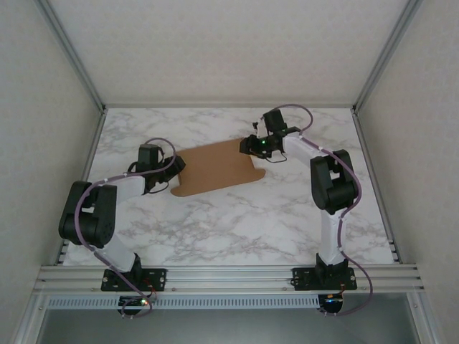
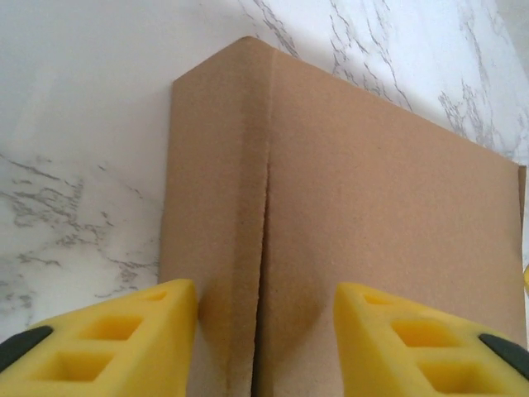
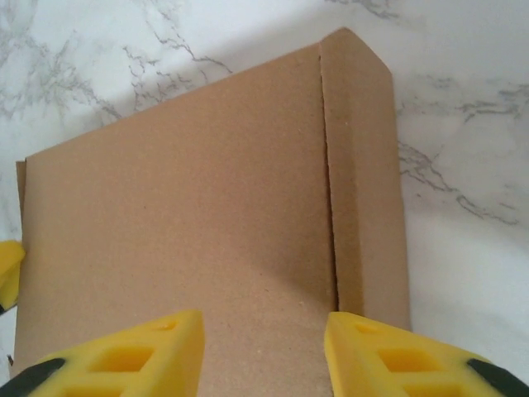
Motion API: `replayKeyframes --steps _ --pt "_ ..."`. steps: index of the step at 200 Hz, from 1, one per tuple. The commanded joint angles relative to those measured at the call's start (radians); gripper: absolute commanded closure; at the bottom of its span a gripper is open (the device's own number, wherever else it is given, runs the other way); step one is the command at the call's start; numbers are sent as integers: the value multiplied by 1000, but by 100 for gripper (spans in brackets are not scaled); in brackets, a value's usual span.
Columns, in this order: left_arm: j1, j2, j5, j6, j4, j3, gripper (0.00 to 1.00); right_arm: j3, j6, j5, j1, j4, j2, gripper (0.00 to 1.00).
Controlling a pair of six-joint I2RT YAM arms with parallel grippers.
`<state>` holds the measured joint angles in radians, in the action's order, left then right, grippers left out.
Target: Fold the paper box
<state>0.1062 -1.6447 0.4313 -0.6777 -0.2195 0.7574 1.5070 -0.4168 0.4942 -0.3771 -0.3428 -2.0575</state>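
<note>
The paper box lies as a flat brown cardboard sheet on the marble table, a little behind the middle. My left gripper is at the sheet's left end. In the left wrist view its yellow fingers stand apart over the cardboard, and a slit beside a narrow flap runs between them. My right gripper is at the sheet's far right end. It is open too, over the main panel, with a slit and narrow side flap by its right finger. Neither holds the cardboard.
The white marble table stretches to the front of the sheet and to both sides. Grey enclosure walls and aluminium posts bound it at the left, right and back. The arm bases sit on the rail at the near edge.
</note>
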Motion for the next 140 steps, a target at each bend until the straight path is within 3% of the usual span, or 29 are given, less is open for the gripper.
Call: replayKeyframes --steps 1,79,140 --pt "-6 -30 51 7 -39 28 58 -80 -43 58 -6 35 61 59" --pt "-13 -38 3 86 53 89 58 -147 36 -102 -4 -46 206 55" --pt "-14 5 -17 129 128 59 55 -115 87 -133 0 -122 165 51"
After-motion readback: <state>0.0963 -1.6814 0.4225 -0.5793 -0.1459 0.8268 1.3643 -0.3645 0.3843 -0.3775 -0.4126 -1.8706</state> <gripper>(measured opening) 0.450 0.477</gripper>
